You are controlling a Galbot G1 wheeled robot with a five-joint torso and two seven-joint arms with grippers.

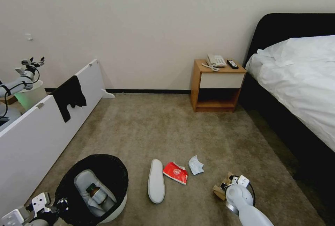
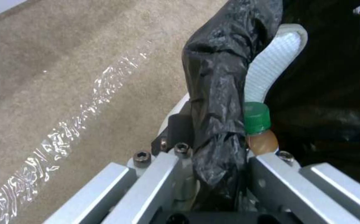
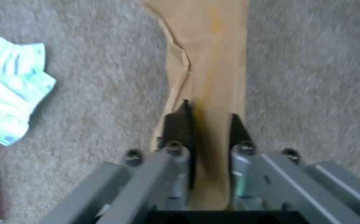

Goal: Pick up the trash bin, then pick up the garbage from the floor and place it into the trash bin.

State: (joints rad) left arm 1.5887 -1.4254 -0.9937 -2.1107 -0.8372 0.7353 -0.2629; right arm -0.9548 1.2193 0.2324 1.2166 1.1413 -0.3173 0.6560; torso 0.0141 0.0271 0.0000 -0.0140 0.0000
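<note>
The trash bin (image 1: 92,187) is held at the near left by the left gripper (image 2: 213,155), whose jaws are clamped over the bag-covered rim. Inside are seen a white slipper (image 1: 87,187) and a green-capped bottle (image 2: 258,124).

The right gripper (image 3: 207,133) is low over the carpet (image 1: 167,128) at the near right, directly above the brown paper bag (image 3: 207,56). The bag's long axis is seen to run straight away from the gripper, in line with it, and a narrow fold of paper lies between the two black fingertips (image 3: 180,124). The jaws are nearly closed. Whether the paper is firmly pinched cannot be told with certainty, though a grip is judged likely. The bin lies well to the left of the bag, so a carry across to the left is judged to be called for.

Left on the carpet between bin and bag: a second slipper (image 1: 156,180), a red packet (image 1: 175,173) and a pale-blue mask (image 1: 195,165), close together.

The surface is a short-pile beige carpet, flat. Noted around the room: a white panel (image 1: 42,131) on the left, a nightstand (image 1: 216,86) against the far wall, a bed (image 1: 300,79) on the right.
</note>
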